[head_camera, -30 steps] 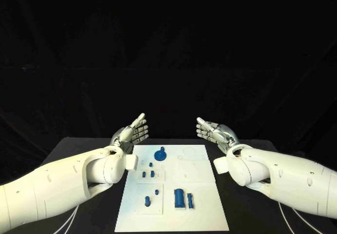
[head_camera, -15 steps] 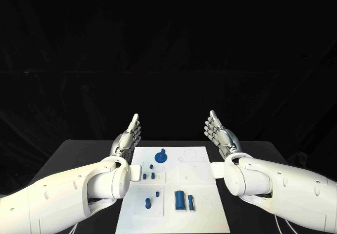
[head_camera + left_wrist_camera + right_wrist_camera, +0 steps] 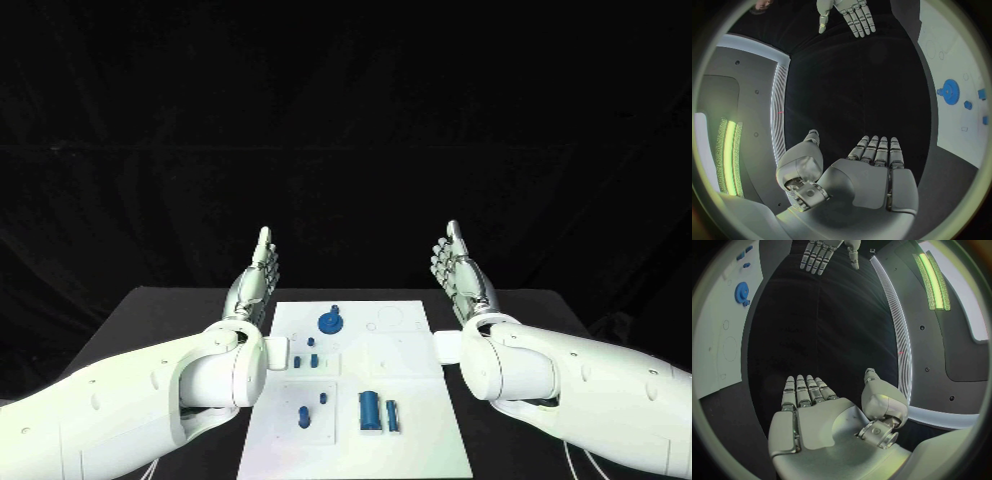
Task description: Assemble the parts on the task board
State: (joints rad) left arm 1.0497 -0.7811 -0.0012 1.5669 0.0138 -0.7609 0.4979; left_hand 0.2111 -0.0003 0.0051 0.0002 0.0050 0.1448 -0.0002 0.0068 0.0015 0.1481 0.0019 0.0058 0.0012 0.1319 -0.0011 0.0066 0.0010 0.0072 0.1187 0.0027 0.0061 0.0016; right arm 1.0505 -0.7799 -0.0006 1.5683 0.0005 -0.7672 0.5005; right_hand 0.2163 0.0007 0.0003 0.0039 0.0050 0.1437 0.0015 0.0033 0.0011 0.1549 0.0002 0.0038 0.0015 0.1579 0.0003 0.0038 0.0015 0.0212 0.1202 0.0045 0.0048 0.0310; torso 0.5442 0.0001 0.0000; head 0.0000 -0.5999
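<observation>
White task board [image 3: 411, 400] at lower centre, small blue parts [image 3: 376, 410] on it.
Left hand [image 3: 255, 283] and right hand [image 3: 460, 275] flank its upper end, fingers straight, holding nothing; one blue part looks gear-shaped.

Blue parts [image 3: 335, 321] on white task board [image 3: 411, 400]

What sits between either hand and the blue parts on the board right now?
Nothing visible does. The left hand and right hand hang open, raised beyond the far end of the task board, and the blue gear and the other parts lie uncovered.
</observation>
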